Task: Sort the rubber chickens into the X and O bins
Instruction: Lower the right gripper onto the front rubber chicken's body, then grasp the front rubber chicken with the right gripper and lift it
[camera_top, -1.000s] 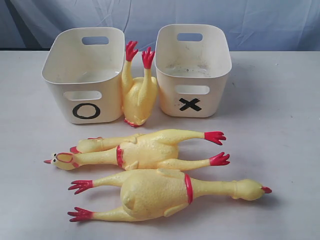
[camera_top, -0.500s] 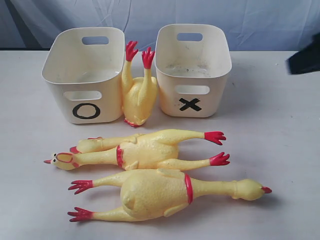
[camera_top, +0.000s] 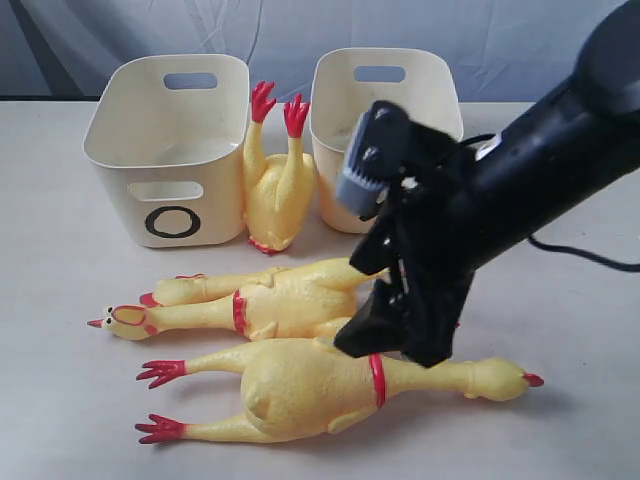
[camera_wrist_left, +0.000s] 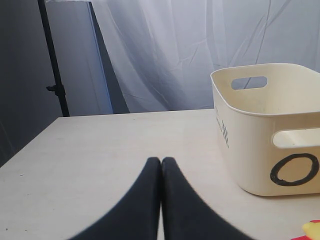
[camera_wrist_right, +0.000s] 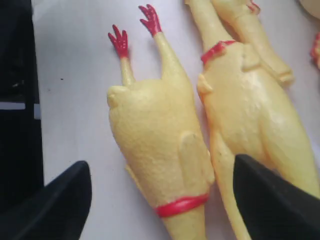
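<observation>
The big rubber chicken (camera_top: 300, 392) lies nearest the front, head to the right. My right gripper (camera_top: 395, 335) hangs open just above its neck ring. In the right wrist view the jaws (camera_wrist_right: 161, 170) straddle this chicken's (camera_wrist_right: 155, 135) neck ring and upper chest without touching it. A mid-sized chicken (camera_top: 285, 300) lies behind it, head to the left. A small chicken (camera_top: 275, 190) stands feet-up between the O bin (camera_top: 165, 150) and the X bin (camera_top: 385, 90), whose mark my arm hides. My left gripper (camera_wrist_left: 161, 162) is shut and empty, well short of the O bin (camera_wrist_left: 255, 145).
The right arm (camera_top: 520, 190) crosses the right half of the table and covers the front of the X bin. A second yellow shape (camera_top: 195, 290) lies tucked against the mid-sized chicken. A dark stand pole (camera_wrist_left: 52, 60) and a pale curtain stand behind the table.
The right arm has swept in from the right edge and now hovers over the big chicken's neck, covering the X mark. Chickens and bins have not moved.
</observation>
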